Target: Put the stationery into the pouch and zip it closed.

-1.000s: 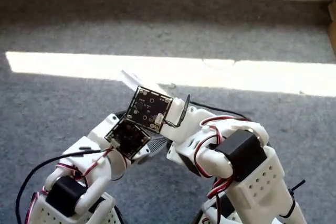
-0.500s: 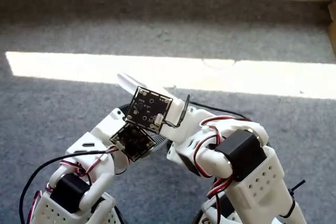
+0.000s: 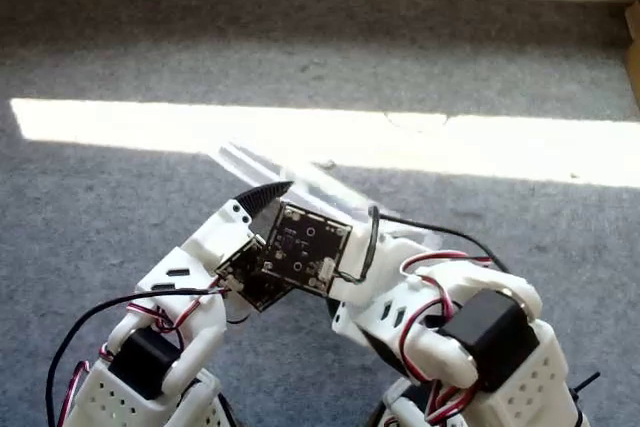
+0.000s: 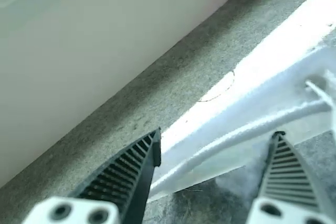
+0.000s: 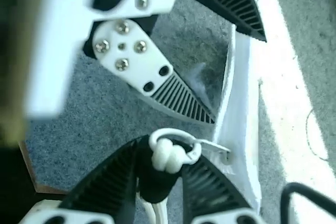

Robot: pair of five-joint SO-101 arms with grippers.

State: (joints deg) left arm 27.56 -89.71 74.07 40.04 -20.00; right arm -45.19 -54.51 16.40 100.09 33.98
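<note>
Clear pouch (image 3: 312,183) more exposed, L pincer (image 4: 216,139) moved up, apart, R pincer (image 5: 160,167) clamped on zip pull (image 5: 169,153)

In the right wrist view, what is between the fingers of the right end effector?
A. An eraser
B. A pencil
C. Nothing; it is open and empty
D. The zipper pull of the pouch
D: the right end effector is shut on the zipper pull, and the pull's white loop and small metal tab lead to the edge of the pouch.
</note>
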